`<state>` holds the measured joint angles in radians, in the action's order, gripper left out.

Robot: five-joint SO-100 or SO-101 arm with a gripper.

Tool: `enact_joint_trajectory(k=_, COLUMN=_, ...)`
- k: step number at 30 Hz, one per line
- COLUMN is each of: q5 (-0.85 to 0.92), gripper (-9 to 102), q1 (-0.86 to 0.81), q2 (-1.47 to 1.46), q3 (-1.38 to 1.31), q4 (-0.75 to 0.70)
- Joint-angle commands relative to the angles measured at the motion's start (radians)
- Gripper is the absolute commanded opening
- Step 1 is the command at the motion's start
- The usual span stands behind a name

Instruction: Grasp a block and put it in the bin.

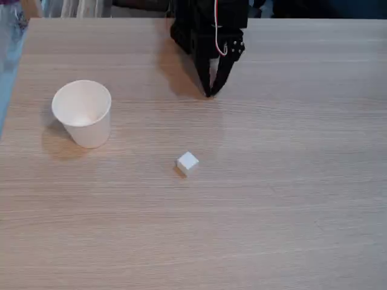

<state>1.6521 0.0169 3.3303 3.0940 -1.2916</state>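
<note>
gripper (209,92): black, top centre of fixed view, tips together pointing down at table, nothing held
block (187,162): small white cube, on table (290,199), mid-frame, below gripper, well apart from it
bin (83,113): white paper cup, upright, left of block, apart from it

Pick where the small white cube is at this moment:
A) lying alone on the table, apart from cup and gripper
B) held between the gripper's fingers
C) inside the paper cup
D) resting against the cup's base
A: the cube sits on bare table, clear of the cup and the gripper.
</note>
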Motion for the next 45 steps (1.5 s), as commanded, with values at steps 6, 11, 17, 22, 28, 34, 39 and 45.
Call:
enact_joint_trajectory(k=6, q5=0.014, gripper=1, q1=-0.028, q2=0.002, q3=-0.074, q4=0.011)
enact_joint_trajectory(k=11, q5=-0.018, gripper=2, q1=-0.021, q2=-0.037, q3=-0.135, q4=-0.006)
enact_joint_trajectory(k=17, q5=-0.091, gripper=2, q1=-0.02, q2=-0.285, q3=-0.322, q4=0.005)
enact_joint_trajectory(k=22, q5=-0.13, gripper=2, q1=-0.002, q2=-0.494, q3=-0.472, q4=0.023)
enact_joint_trajectory(k=28, q5=-0.256, gripper=3, q1=0.002, q2=-0.735, q3=-0.626, q4=0.055)
enact_joint_trajectory(k=34, q5=-0.405, gripper=5, q1=-0.009, q2=-0.948, q3=-0.736, q4=0.1)
enact_joint_trajectory(k=39, q5=-0.474, gripper=7, q1=-0.048, q2=-1.042, q3=-0.769, q4=0.141)
enact_joint_trajectory(k=45, q5=-0.499, gripper=16, q1=-0.095, q2=-1.086, q3=-0.77, q4=0.202)
